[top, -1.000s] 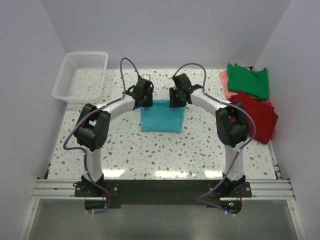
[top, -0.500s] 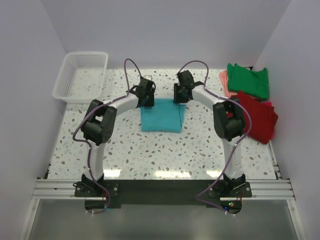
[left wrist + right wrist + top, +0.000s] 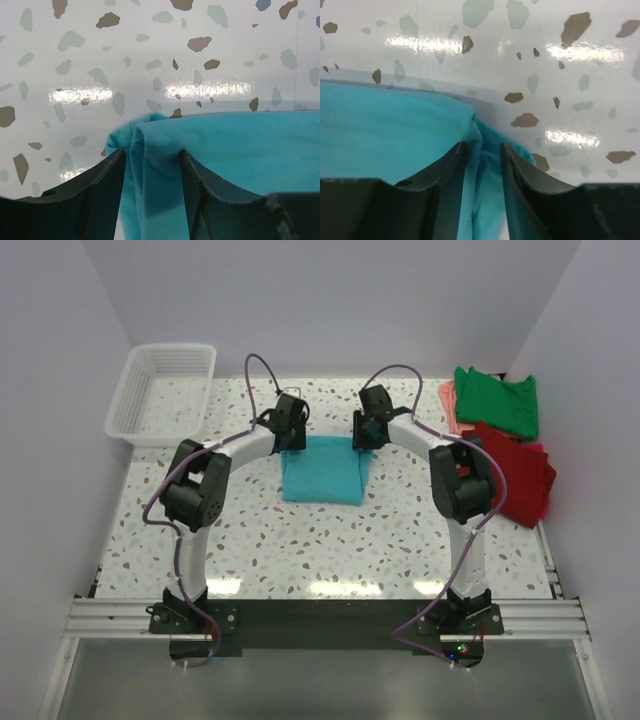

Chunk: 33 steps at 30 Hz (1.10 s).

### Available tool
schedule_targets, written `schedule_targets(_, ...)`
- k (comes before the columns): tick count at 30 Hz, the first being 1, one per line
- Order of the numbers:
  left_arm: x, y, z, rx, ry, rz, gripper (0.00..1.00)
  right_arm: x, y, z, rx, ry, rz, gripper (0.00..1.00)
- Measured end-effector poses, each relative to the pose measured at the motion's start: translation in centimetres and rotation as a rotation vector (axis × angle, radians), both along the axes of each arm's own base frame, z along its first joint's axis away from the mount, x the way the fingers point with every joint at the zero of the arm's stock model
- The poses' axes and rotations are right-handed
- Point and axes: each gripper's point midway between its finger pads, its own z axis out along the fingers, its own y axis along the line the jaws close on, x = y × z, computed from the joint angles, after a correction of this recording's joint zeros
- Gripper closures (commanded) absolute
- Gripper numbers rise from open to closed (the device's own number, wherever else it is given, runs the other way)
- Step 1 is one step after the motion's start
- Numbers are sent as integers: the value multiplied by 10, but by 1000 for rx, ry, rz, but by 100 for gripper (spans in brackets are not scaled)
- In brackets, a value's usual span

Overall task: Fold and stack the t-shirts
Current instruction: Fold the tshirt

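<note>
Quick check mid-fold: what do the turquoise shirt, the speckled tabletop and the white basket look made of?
Turquoise folded t-shirt: soft matte knit, likely cotton; it bunches between the left fingers. Speckled tabletop: hard, glossy terrazzo-look surface mirroring lights. White lattice basket: apparently rigid moulded plastic.

The white speckled terrazzo tabletop (image 3: pixel 330 540) carries a folded turquoise cotton t-shirt (image 3: pixel 322 475) mid-table and a white plastic lattice basket (image 3: pixel 124 392) at its far-left corner. A salmon-pink cotton t-shirt (image 3: pixel 449 405) and a red cotton t-shirt (image 3: pixel 520 480) lie along its right edge.
</note>
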Motion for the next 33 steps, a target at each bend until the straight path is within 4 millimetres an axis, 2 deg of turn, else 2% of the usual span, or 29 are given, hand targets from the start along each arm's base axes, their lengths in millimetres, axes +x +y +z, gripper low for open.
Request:
schedule_targets(5,-4,10,33,-11,-57,21,46,-15,-14,15,-26,-26,-23,43)
schedule_targets(6,-3,11,44,-20,-82,25,46,-18,-17,19,-28,-36,-23,32)
schedule_targets(8,-2,12,63,-35,-121,30,46,-26,-21,27,-30,-47,-29,20)
schedule_targets(9,-2,13,74,-43,-144,33,46,-28,-23,32,-32,-59,-30,11)
schedule_targets(10,-2,13,80,-50,-158,34,46,-30,-25,36,-30,-67,-36,9)
schedule_targets(13,-7,16,96,-65,-188,36,46,-36,-29,46,-26,-91,-40,8)
schedule_targets(17,-16,24,95,-63,-184,42,46,-47,-32,47,7,-90,-36,12)
schedule_targets(24,-34,50,86,-50,-147,74,45,-70,-34,16,88,-11,-38,17)
schedule_targets(29,-47,58,94,-52,-154,79,45,-73,-19,16,176,-7,-1,18)
schedule_targets(33,-51,60,96,-51,-158,80,45,-72,-6,15,239,-5,22,18)
